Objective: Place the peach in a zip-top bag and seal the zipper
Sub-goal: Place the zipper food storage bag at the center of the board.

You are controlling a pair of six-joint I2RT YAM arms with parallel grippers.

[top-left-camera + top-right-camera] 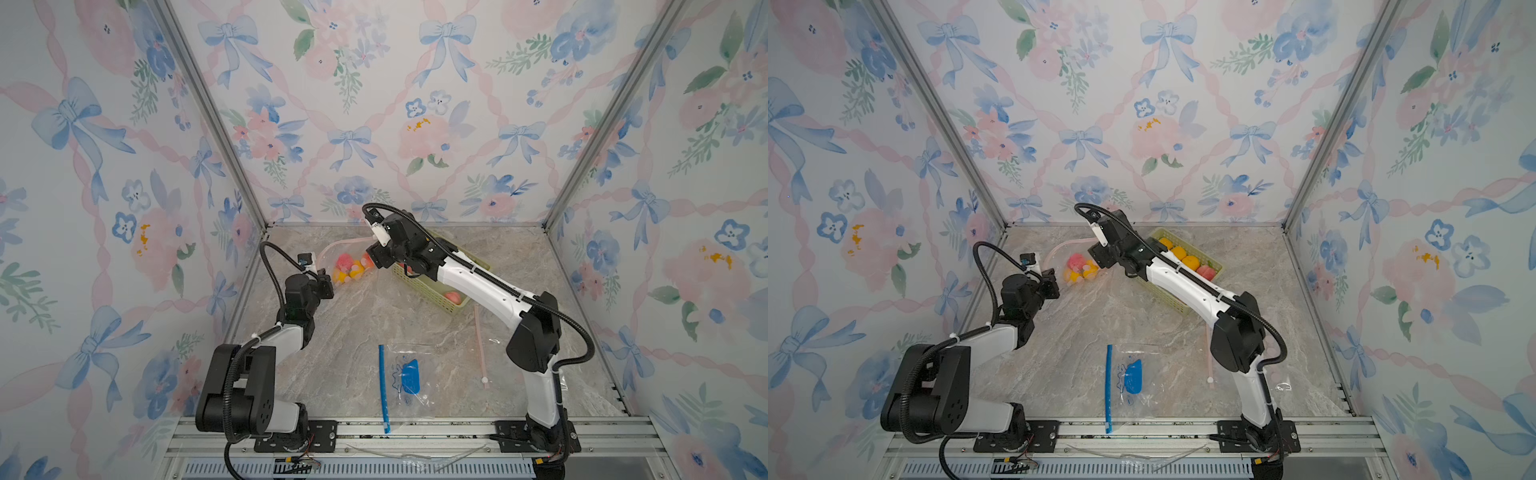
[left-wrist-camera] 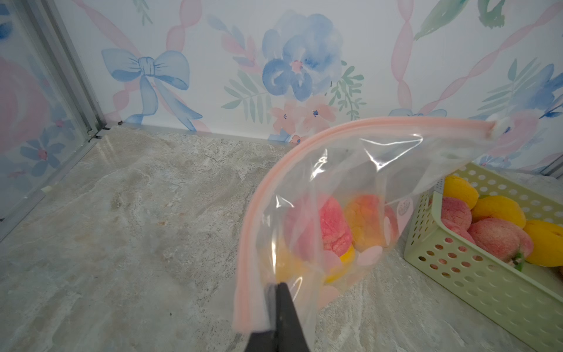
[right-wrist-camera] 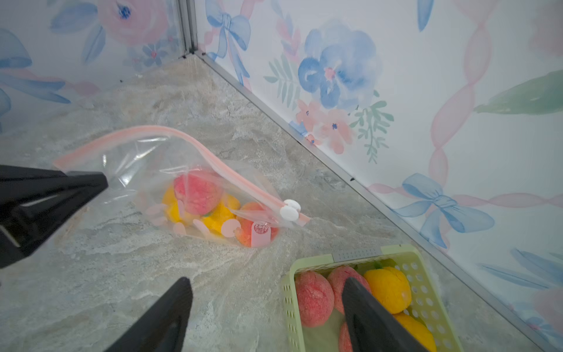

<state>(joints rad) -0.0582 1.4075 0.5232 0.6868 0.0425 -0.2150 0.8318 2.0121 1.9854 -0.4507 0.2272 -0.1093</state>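
Apparently sealing is near done: the left gripper [image 2: 275, 286] is clamped on one corner of the clear zip-top bag with pink zipper strip [image 3: 146, 170], the round white slider [image 3: 290, 210] sits at the opposite end, and the rosy pink peach [image 3: 198, 192] lies inside among yellow fruit [image 3: 219, 218] on the marble-look tabletop [image 3: 122, 274]. The right gripper [image 3: 266, 282] hangs spread and empty near the slider end. Next: confirm the strip is shut full length, then free the pinched corner.

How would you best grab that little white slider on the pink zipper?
Pinch the slider across its two round white tabs, one jaw on each side of the pink zipper. Come from above, probably: it sits raised on the top edge of the bag, with the basket close beside it.
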